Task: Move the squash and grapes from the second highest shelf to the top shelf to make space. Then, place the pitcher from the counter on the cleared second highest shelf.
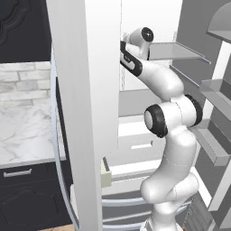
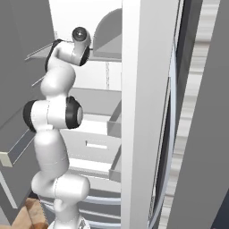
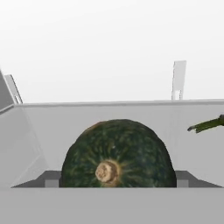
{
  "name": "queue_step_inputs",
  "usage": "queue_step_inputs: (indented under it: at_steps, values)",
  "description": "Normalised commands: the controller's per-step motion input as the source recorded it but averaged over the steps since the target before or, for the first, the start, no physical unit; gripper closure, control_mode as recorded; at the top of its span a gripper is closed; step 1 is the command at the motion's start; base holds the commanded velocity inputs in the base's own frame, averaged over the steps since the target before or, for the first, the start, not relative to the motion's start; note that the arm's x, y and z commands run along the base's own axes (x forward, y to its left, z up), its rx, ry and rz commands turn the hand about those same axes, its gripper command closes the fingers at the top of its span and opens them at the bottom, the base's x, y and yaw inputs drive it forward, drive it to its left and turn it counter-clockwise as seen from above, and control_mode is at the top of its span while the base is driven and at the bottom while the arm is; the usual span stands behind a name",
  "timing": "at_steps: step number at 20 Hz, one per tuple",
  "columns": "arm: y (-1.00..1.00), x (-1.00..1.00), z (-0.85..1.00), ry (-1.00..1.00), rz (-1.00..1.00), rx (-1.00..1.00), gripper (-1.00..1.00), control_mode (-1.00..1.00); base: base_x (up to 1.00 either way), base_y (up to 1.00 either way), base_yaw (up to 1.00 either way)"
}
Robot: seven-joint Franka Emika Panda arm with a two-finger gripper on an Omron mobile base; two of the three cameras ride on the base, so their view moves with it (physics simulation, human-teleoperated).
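The end effector is up inside the fridge, right at the white door edge in the left base view, and its fingertips sit below what the hand view catches, so going by the reading its jaws are spread wide and nothing sits between them. Straight ahead of it in the hand view sits the squash (image 3: 118,155), a round dark green one with pale flecks and a tan stem scar facing the camera, filling the lower middle of the shot. It rests on a pale grey shelf (image 3: 30,131) with the white back wall of the fridge behind it. Off at the right edge a thin green stalk (image 3: 209,125) pokes in at about the squash's shoulder height, apart from it; what it belongs to I cannot tell.

Pulling back, the white arm (image 1: 167,90) climbs from the base and bends at its dark elbow, reaching in just under the top shelf (image 1: 173,51), the thin light grey panel with the slim rail. Out to the left, past the open door, lies the marble countertop (image 1: 25,131) over dark cabinet fronts.
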Motion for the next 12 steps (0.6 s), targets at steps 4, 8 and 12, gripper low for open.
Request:
queue_step_inputs:
  at_steps: [4,8,12]
  values:
    - [0.23,0.83,-0.12,0.06,0.00,-0.01,1.00,-1.00,0.00,0.00,0.00]
    - [0.34,0.41,-0.29,0.00,0.00,-0.07,1.00,-1.00,0.00,0.00,0.00]
    - [0.31,0.01,-0.30,0.00,0.00,-0.09,-1.00,-1.00,0.00,0.00,0.00]
